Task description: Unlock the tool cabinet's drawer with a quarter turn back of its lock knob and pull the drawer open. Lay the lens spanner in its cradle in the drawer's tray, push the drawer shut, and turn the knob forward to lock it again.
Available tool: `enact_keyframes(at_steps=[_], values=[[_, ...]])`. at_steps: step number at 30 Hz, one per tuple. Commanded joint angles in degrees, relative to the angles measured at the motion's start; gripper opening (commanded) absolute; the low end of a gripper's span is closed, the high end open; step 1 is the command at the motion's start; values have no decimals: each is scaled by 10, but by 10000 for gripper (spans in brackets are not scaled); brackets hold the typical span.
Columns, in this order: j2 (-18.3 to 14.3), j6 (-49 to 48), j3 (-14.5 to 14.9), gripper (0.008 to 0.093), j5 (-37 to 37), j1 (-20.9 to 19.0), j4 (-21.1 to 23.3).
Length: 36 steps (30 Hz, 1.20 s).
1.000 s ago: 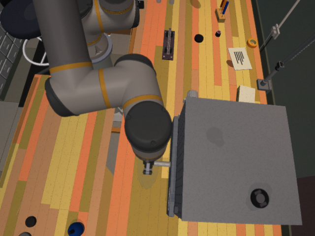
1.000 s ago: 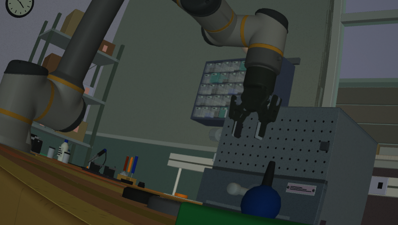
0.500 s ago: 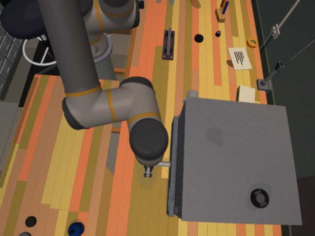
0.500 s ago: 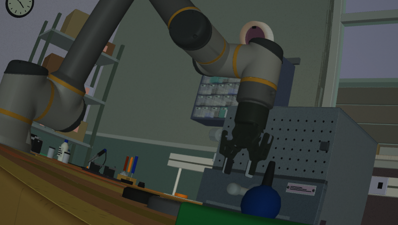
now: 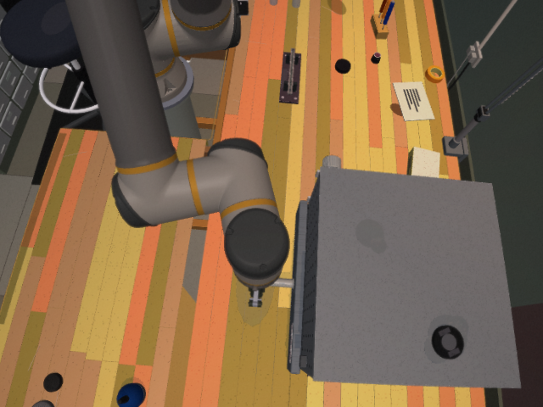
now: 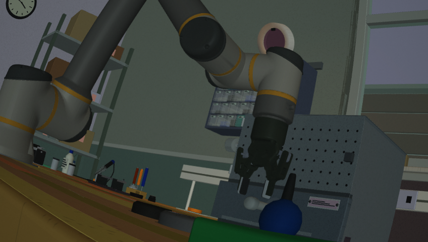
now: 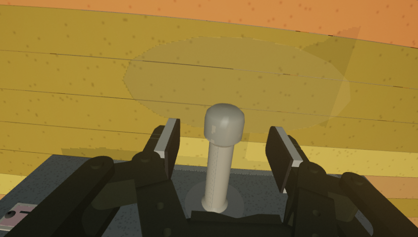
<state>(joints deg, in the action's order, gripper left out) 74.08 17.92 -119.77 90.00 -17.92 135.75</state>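
The grey tool cabinet [image 5: 408,276] stands on the right of the bench, its perforated front facing the arm. Its drawer [image 6: 288,204] sits low in the front and looks closed. A pale handle with a rounded end [image 7: 223,123] sticks out from the drawer front [image 5: 283,283] [image 6: 253,203]. A pale lock knob [image 5: 331,161] sits at the cabinet's far front corner [image 6: 232,144]. The lens spanner [image 5: 291,76] lies on a dark stand far up the bench. My gripper [image 7: 224,144] [image 6: 255,187] [image 5: 255,301] hangs just above the handle, fingers to either side of it, open and empty.
The cabinet front [image 6: 318,153] rises right behind the gripper. A blue rubber blower [image 6: 280,214] [image 5: 130,394] stands on the bare bench near the second side camera. A screwdriver holder [image 5: 382,19], tape roll [image 5: 435,73] and paper sheet [image 5: 413,100] lie at the far end.
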Motion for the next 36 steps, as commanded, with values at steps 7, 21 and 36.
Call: enact_keyframes(at_steps=[7, 21, 36], values=[[-5, 0, -2, 680, 0, 0, 7], [-21, 0, -8, 680, 0, 0, 30], [-23, 0, -9, 680, 0, 0, 33]])
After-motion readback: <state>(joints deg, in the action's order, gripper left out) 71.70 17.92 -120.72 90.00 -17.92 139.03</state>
